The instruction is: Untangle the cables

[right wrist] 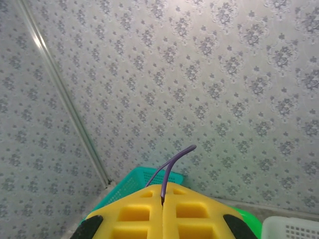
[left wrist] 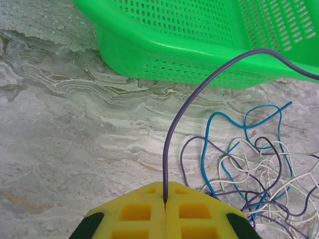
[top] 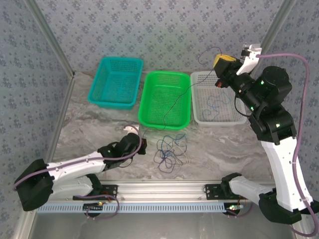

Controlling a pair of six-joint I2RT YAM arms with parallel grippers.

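Note:
One thin purple cable (top: 177,102) stretches between both grippers, crossing over the green basket (top: 149,112). My left gripper (top: 143,145) is held low over the table, its yellow jaws (left wrist: 164,200) shut on that purple cable (left wrist: 172,129). My right gripper (top: 218,60) is raised high above the white basket (top: 199,117). Its jaws (right wrist: 162,201) are shut on the other end of the purple cable (right wrist: 167,174), and a long, curling end sticks out. A loose tangle of blue, purple and whitish cables (top: 169,149) lies on the table right of the left gripper, and it appears again (left wrist: 259,174) in the left wrist view.
A teal basket (top: 94,94) stands at the back left, the green basket (left wrist: 164,45) in the middle, the white one at the right with a blue cable (top: 217,104) inside. Patterned walls close in the back and sides. Marble table surface (top: 89,134) lies in front of the baskets.

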